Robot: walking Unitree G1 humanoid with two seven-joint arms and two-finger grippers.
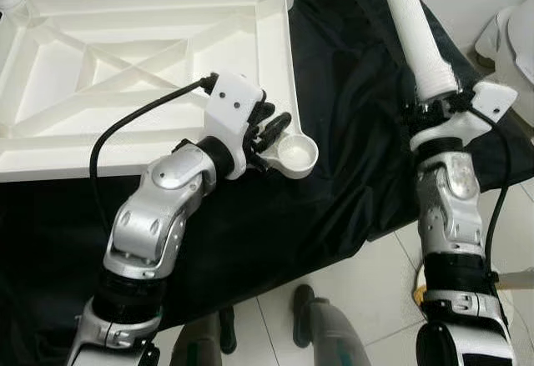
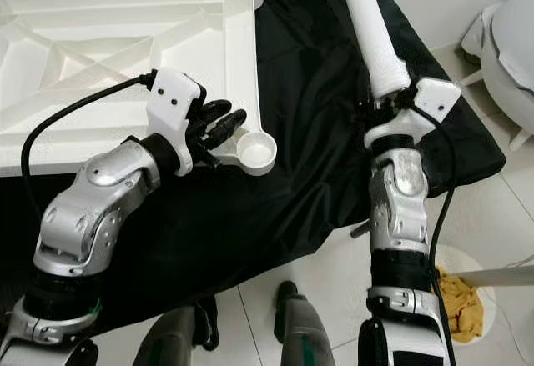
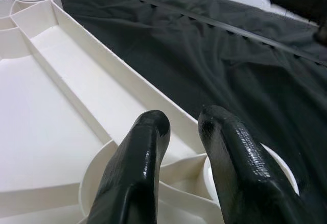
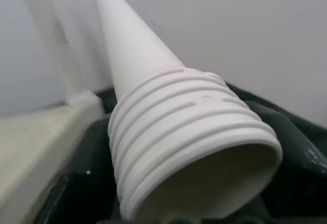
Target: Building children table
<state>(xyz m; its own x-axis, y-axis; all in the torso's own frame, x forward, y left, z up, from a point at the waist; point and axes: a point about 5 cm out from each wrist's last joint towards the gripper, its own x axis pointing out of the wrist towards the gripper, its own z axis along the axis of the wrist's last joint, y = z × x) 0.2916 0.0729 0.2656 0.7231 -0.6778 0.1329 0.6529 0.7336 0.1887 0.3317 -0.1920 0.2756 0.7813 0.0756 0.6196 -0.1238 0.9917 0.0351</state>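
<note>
Tabletop (image 1: 125, 74), white plastic and ribbed, lies upside down on the black cloth (image 1: 350, 132). Left pincer (image 1: 271, 128) rests at its corner with fingers (image 3: 138, 157) slightly parted, grasping nothing, just beside the round leg socket (image 1: 296, 153). Right pincer (image 1: 434, 103) is clenched on the threaded end of a white table leg (image 1: 409, 24), which extends away from it, well apart from the socket.

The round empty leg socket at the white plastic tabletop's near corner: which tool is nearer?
Left. The left tool rests right at the socket; the right tool is off to its right, gripping a white threaded leg.
</note>
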